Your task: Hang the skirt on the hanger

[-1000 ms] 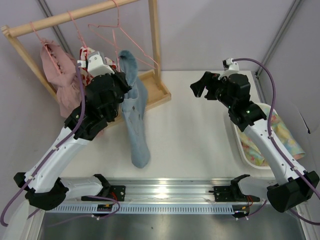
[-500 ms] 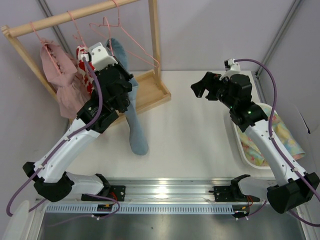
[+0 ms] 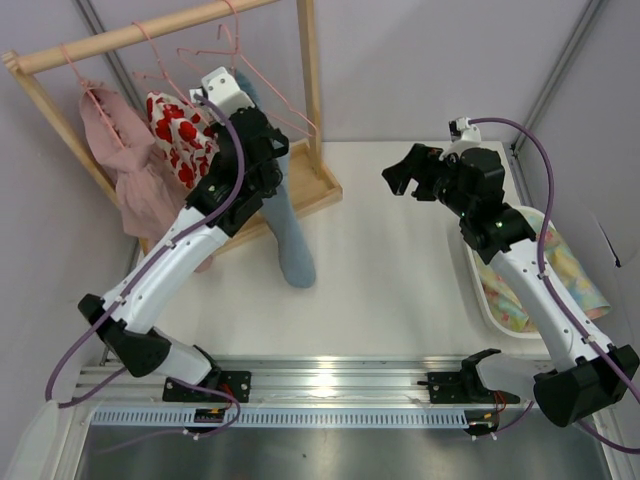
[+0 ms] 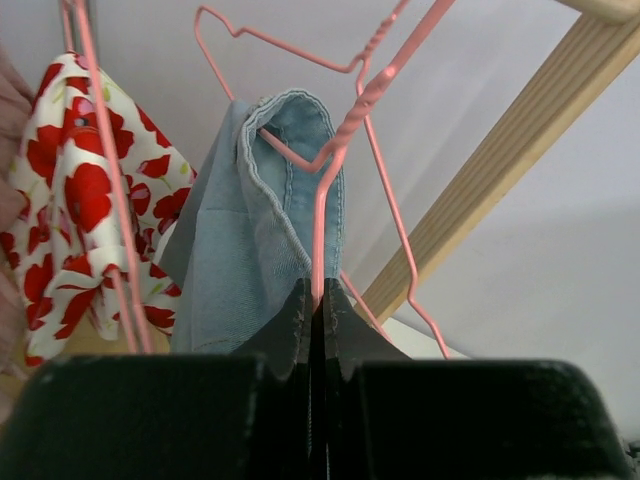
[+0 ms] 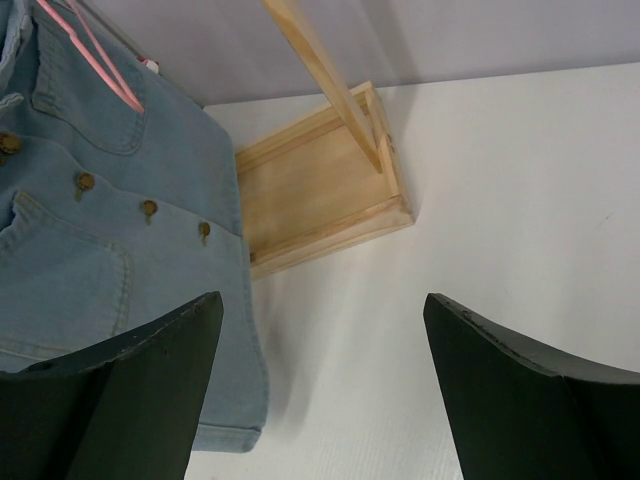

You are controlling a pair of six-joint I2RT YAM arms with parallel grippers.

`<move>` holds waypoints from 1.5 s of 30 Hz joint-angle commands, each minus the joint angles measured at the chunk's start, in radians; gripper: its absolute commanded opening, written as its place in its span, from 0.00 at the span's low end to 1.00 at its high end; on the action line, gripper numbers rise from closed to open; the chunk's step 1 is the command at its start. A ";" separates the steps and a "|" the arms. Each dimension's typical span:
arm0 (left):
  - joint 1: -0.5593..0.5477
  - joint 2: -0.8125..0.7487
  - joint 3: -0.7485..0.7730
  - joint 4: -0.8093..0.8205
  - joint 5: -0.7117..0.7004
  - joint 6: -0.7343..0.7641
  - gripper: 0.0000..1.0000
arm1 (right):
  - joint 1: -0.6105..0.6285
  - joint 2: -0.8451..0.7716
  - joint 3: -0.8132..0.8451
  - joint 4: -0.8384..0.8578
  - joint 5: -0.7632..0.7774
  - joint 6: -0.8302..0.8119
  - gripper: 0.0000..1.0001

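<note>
- The left gripper (image 4: 312,300) is pinched narrow on the thin pink wire hanger; the light blue denim skirt (image 4: 240,250) hangs from that hanger (image 4: 318,240).
- Just above this gripper the skirt's folded top edge loops over one bend of the hanger; below it the rest hangs down to the white surface (image 3: 400,280).
- The step in hand looks like carrying the hanger, with the skirt on it, up to the rack's rail; it probably needs the hook carried well over the rail, so the weight cannot slide it off.
- Pulling sideways may drag the hanger along the light wooden rack (image 3: 130,35); move gently, then open slowly and back straight away from the wire.
- The white garment with red flowers (image 4: 70,210) hangs close to the left of this gripper; keep clear of it.
- The right gripper (image 3: 405,172) stands wide and empty, well apart to the right; it could steady the hanging cloth.
</note>
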 commanded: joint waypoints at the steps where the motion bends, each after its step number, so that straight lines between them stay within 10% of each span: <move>1: 0.002 0.028 0.093 0.132 -0.024 -0.058 0.00 | -0.006 -0.001 0.024 0.002 -0.006 -0.026 0.89; 10: -0.001 0.129 0.164 0.346 -0.127 0.078 0.00 | -0.017 0.010 0.050 -0.023 -0.002 -0.039 0.89; 45: 0.223 0.262 0.368 0.247 0.040 0.098 0.00 | -0.019 0.100 0.141 -0.064 -0.022 -0.017 0.89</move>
